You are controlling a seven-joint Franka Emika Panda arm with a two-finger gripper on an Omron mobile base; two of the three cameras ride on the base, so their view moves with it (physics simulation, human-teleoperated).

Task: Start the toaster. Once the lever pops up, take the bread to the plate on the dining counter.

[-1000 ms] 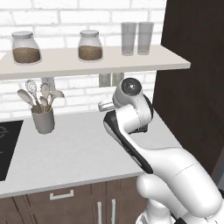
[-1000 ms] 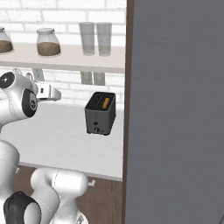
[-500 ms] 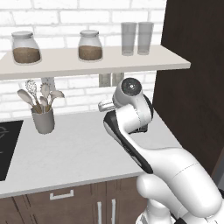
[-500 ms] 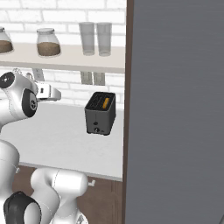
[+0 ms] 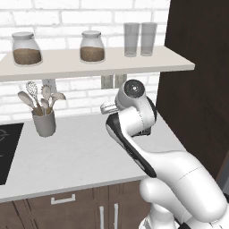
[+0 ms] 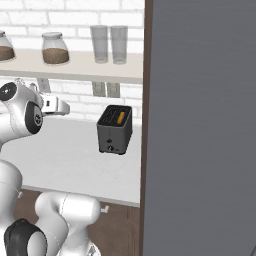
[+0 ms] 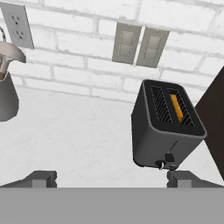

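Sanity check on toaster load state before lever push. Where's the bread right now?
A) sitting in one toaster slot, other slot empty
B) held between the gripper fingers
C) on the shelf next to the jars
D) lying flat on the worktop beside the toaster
A: in the hand view the bread stands edge-up in one slot of the toaster, while the slot beside it shows only bare wire; the right base view shows the same orange strip on top.

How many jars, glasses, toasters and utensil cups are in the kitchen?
Jars: 2
Glasses: 2
Toaster: 1
Utensil cup: 1
Total: 6
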